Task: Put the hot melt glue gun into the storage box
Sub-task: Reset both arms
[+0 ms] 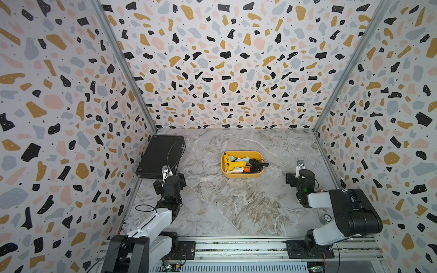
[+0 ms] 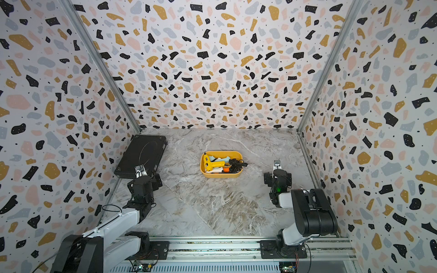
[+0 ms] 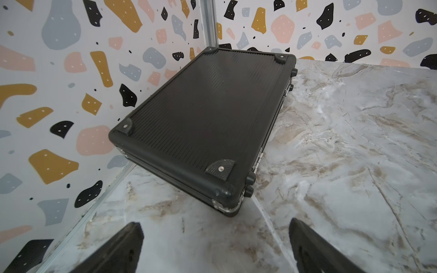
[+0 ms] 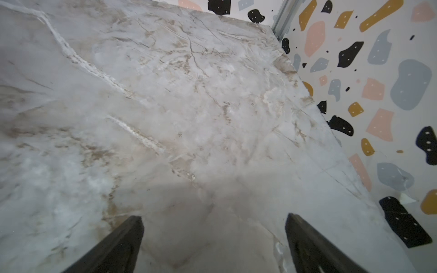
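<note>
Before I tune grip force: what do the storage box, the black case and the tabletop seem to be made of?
The storage box looks like moulded plastic: mustard-yellow, matte, smooth walls with rounded corners. The black case seems hard-shelled, perhaps aluminium or plastic: finely ribbed matte panel, capped corners, metal rivets. The tabletop looks like marble, possibly a printed laminate: grey-brown veining, slight sheen.

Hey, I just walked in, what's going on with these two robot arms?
Nothing is being handled right now. The yellow hot melt glue gun lies inside the storage box mid-table, beside a bundle of black cord. The left gripper is open and empty, facing a closed black case. The right gripper is open over the marble table. Both sit apart from the box, so the task looks done.
</note>
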Robot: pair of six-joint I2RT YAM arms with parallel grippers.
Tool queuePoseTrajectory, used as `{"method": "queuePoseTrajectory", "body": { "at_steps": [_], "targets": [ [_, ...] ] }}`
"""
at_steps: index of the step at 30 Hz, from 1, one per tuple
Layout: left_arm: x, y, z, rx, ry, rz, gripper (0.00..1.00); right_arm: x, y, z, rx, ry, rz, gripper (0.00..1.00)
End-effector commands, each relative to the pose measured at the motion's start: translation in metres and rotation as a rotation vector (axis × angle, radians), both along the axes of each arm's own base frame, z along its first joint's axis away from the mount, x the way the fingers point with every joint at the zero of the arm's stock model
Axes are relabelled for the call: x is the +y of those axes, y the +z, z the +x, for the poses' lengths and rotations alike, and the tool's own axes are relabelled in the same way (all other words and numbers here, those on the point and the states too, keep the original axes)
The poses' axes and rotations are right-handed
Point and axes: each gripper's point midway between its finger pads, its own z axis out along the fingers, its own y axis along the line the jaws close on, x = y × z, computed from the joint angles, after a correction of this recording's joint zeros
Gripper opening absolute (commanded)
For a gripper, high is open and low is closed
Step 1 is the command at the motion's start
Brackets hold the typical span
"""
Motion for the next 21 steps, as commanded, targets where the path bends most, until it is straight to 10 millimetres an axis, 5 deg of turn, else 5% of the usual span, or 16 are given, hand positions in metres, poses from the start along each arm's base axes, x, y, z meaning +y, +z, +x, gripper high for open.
{"method": "queuePoseTrajectory", "body": {
  "at_steps": [1, 5, 7, 21],
  "targets": [
    [-0.009, 0.024, 0.034, -0.106, -0.059, 0.011, 1.00, 0.006, 0.021, 0.011, -0.093, 0.026, 0.041, 0.98],
    [-0.026, 0.000, 0.051, -0.041, -0.172, 0.000, 0.98, 0.005, 0.022, 0.012, -0.096, 0.026, 0.043, 0.99],
    [-0.021, 0.001, 0.048, -0.148, -0.158, 0.021, 0.97, 0.006, 0.023, 0.012, -0.108, 0.031, 0.042, 0.99],
    [-0.024, -0.003, 0.052, -0.091, -0.166, 0.014, 1.00, 0.015, 0.024, 0.013, -0.103, 0.087, 0.044, 0.99]
  ]
}}
